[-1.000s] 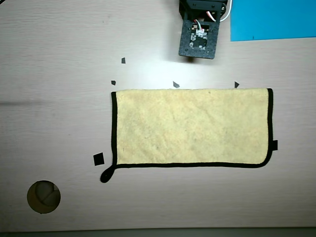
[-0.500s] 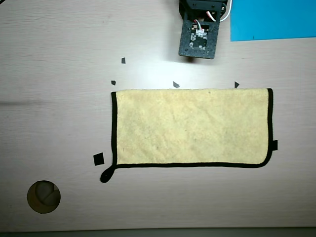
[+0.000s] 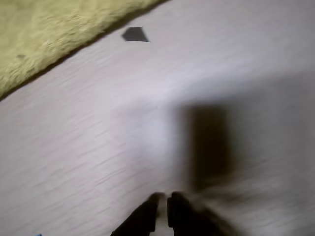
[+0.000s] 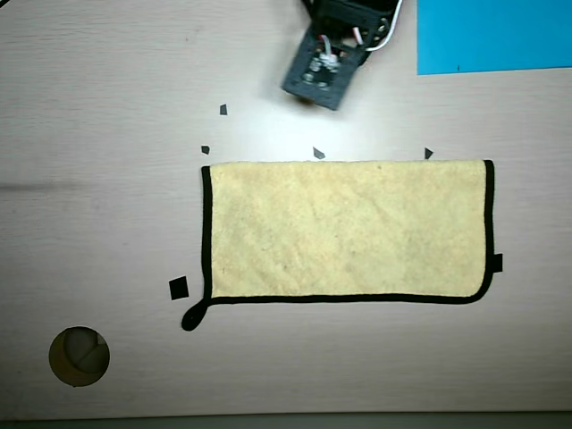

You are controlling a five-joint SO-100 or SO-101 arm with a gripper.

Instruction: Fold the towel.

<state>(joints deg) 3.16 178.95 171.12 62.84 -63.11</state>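
The towel (image 4: 349,231) is a pale yellow fuzzy rectangle that lies flat on the table. It has black edging on its left, bottom and right sides and a black loop tab (image 4: 192,316) at its lower left corner. In the wrist view only a corner of the towel (image 3: 44,34) shows, at the upper left. My gripper (image 3: 165,201) sits at the bottom edge of the blurred wrist view with its black fingers together, holding nothing, over bare table. In the overhead view my arm (image 4: 323,67) is just above the towel's top edge and apart from it.
A blue sheet (image 4: 494,36) lies at the top right. Small black tape marks (image 4: 179,288) are scattered around the towel; one shows in the wrist view (image 3: 134,34). A round hole (image 4: 79,356) is in the table at the lower left.
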